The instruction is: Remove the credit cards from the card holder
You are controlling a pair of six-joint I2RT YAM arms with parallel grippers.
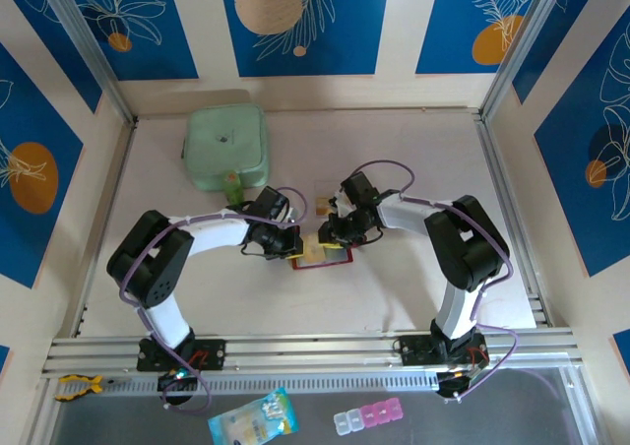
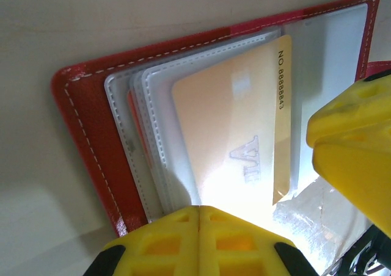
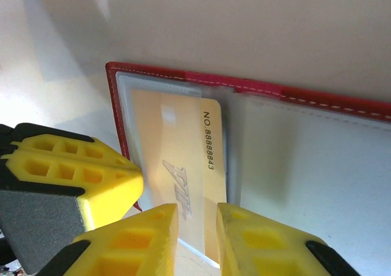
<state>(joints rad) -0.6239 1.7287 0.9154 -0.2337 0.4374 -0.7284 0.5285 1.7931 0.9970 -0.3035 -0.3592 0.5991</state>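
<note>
A small dark red leather-like card holder [image 2: 85, 129] lies open flat at the centre of the pale table [image 1: 413, 150], with another clear sleeve holding an orange-gold card just behind it. A mint-green square pouch [image 1: 226, 148] sits well apart at the upper left. A gold-orange credit card [image 2: 226, 129] rests in the holder's clear sleeves. The left gripper [image 2: 198, 218] is fully closed, its tips at the card's lower edge. The right gripper [image 3: 197, 218] is parted by a narrow gap, with the card's face showing through. I cannot tell whether it touches the card.
</note>
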